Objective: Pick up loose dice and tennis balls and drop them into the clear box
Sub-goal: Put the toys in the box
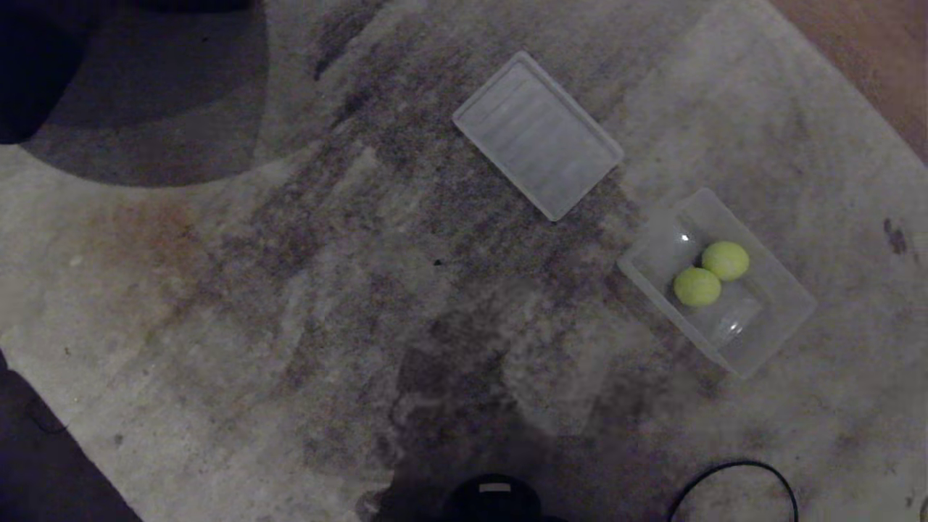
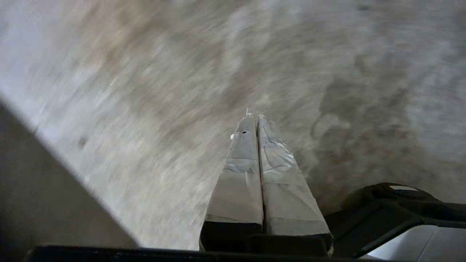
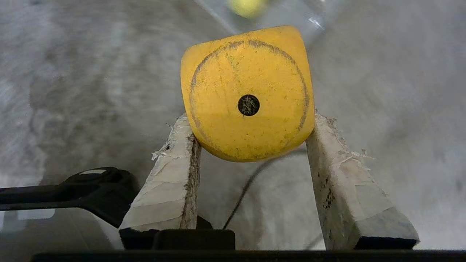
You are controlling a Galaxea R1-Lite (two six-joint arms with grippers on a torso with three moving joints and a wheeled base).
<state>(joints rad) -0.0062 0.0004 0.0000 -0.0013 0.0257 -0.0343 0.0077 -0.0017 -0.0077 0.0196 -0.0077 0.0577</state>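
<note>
The yellow die (image 3: 247, 94) sits clamped between the 2 taped fingers of the right gripper (image 3: 251, 127), its single black pip facing the wrist camera, lifted clear of the mottled grey carpet (image 1: 290, 304). Neither arm shows in the head view, so where the gripper hangs relative to the clear box (image 1: 786, 304) is hard to fix; in the right wrist view a blurred yellow-green ball and a translucent edge lie beyond the die, which suggests the box is ahead of it. The box stands on the carpet to the robot's right with the 2 tennis balls (image 1: 712, 274) already inside, touching each other, and the flat ribbed lid (image 1: 536, 134) lies apart from it, farther from the robot. The left gripper (image 2: 255, 118) hangs idle over bare carpet, its jaws pressed together on nothing. The step in hand appears to be the carry of this die. Next, I judge, the right gripper must come over the box's open top, inside the walls, before releasing. No other dice are in view.
</note>
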